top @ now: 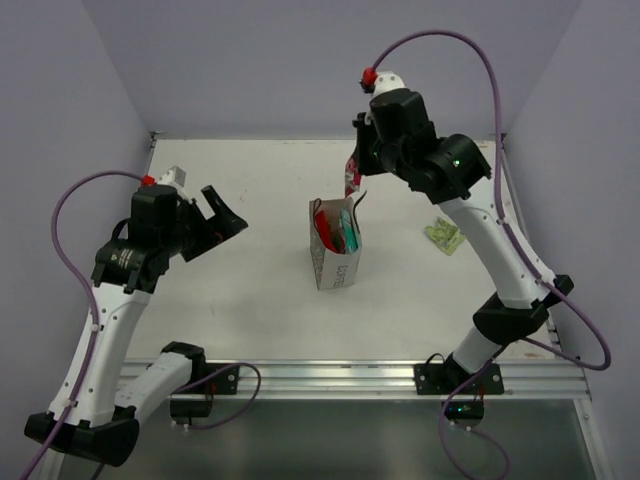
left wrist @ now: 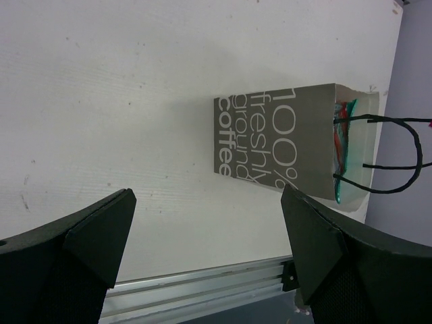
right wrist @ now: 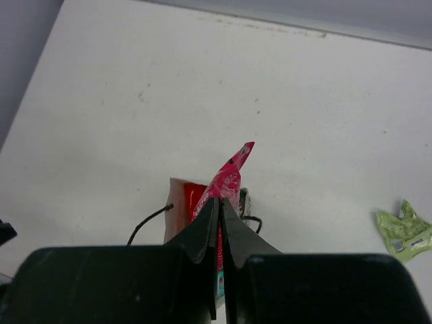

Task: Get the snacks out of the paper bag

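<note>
Right gripper (right wrist: 219, 202) clamps a pink packet (right wrist: 229, 174) directly above the bag (top: 335, 262), which stands on the bench (top: 230, 295) holding a red packet (top: 325, 220) and a teal packet (top: 348, 233). Left gripper (left wrist: 207, 196) is released, bag ahead of it. A green packet (right wrist: 403, 229) lies to the right gripper's right.

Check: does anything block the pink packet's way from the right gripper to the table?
The paper bag does. The right gripper holds the pink packet above the paper bag; only a green packet lies on the table to its right, well aside.
</note>
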{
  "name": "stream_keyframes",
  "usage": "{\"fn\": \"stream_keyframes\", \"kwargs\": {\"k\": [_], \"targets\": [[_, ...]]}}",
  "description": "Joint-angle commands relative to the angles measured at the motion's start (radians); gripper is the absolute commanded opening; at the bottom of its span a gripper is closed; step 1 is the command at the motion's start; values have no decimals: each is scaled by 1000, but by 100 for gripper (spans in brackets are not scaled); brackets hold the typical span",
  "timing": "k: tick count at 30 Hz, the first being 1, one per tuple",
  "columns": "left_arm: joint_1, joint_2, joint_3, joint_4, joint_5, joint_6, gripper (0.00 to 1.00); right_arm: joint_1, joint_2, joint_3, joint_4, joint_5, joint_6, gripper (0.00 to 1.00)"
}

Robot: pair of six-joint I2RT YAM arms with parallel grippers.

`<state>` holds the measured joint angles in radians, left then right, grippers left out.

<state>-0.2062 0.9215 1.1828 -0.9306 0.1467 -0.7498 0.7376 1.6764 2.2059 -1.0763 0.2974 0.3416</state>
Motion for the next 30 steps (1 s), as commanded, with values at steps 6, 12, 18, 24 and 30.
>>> {"fn": "stream_keyframes", "kwargs": {"k": [6,12,18,24,30], "targets": [[-7,-38,-8,-2,10,-22,99,-207,-141,-50,134,155,59,0],[-7,-46,-25,3,13,-25,99,-392,-173,-308,165,341,120,0],[-7,-39,-23,13,21,-28,99,-506,-100,-550,179,385,235,0],[-7,-42,-17,-2,17,-26,98,-581,-17,-695,226,405,255,0],[-7,-44,-6,-24,17,-20,98,-648,109,-697,233,381,258,0]]}}
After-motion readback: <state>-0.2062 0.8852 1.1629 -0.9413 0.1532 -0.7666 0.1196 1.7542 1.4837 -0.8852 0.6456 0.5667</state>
